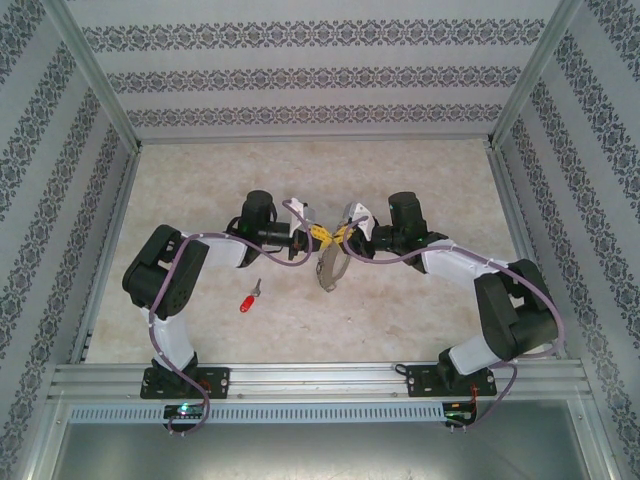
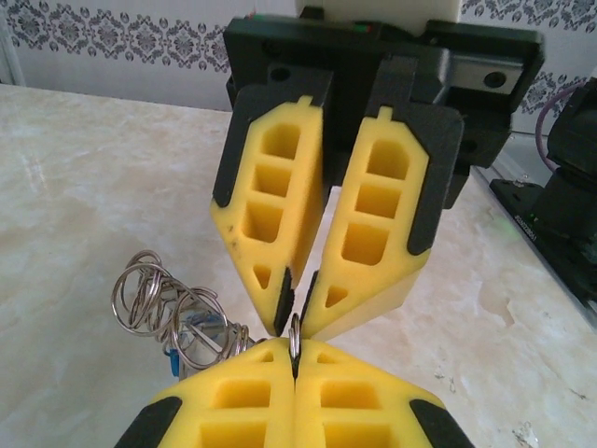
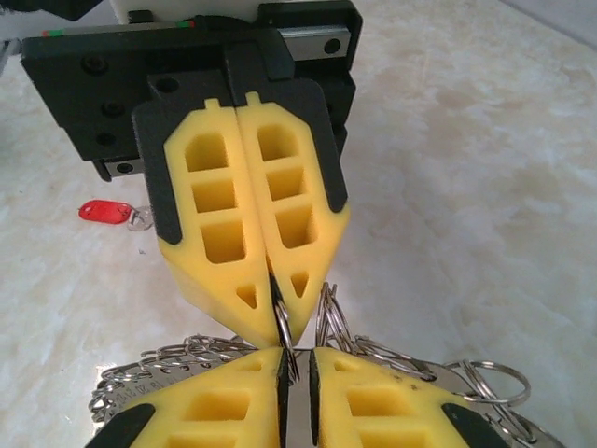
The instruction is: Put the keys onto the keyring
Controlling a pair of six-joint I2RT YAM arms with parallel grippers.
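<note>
My two grippers meet tip to tip above the middle of the table. The left gripper (image 1: 312, 237) (image 2: 295, 359) (image 3: 280, 322) is shut on one small steel ring (image 2: 295, 333) of the keyring, held edge-on. The right gripper (image 1: 341, 235) (image 3: 297, 362) (image 2: 297, 313) has its jaws a narrow gap apart, and that ring's rim sits in the gap. The rest of the keyring (image 1: 328, 268) (image 2: 163, 303) (image 3: 187, 359), a tangle of silvery rings and chain, hangs below with a blue tag (image 2: 172, 359). A red-headed key (image 1: 246, 300) (image 3: 105, 212) lies on the table, left of the grippers.
The pale marbled table (image 1: 420, 300) is walled by patterned panels on three sides. An aluminium rail (image 1: 320, 378) at the near edge carries both arm bases. Purple cables (image 1: 160, 340) run along the arms.
</note>
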